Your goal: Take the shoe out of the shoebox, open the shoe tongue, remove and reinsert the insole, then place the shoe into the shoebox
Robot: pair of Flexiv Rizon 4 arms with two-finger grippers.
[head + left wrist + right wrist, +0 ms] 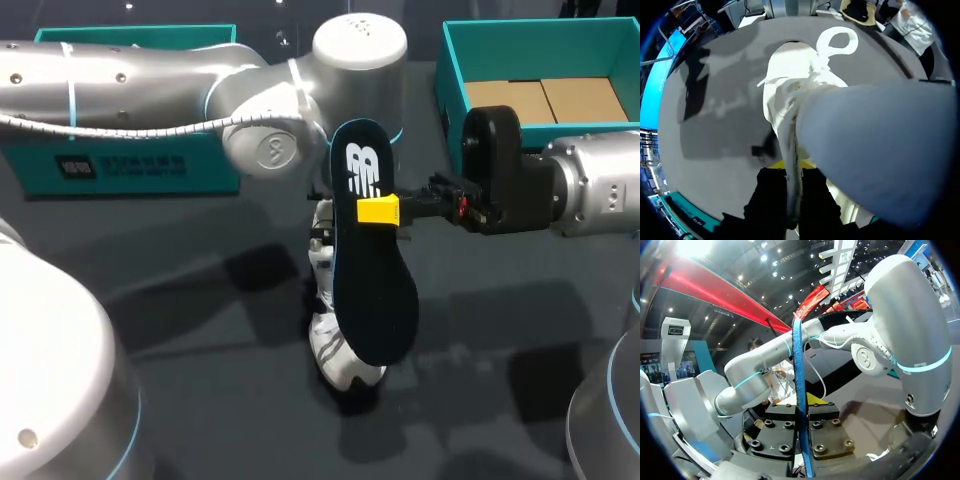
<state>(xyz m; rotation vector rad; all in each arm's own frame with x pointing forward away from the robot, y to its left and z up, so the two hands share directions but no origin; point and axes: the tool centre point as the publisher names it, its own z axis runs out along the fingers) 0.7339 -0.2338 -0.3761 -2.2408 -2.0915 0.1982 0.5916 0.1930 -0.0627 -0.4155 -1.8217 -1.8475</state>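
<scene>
One shoe point(335, 350) and one insole point(372, 270), both near the middle of the one table point(200, 300), the shoe toward 6 o'clock of the insole. Two teal boxes: a box point(130, 165) at 10 o'clock and a box point(520, 45) at 2 o'clock holding two cardboard panels point(510, 100). Two arms, left arm point(150, 80) and right arm point(590, 185), with two grippers: left gripper point(792, 165), right gripper point(385, 210).

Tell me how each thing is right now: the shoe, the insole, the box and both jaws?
shoe, out of the box, its insole taken out
insole, out of the shoe, held up in the air
box, open, no shoe inside
left jaws, shut on the shoe
right jaws, shut on the insole
</scene>
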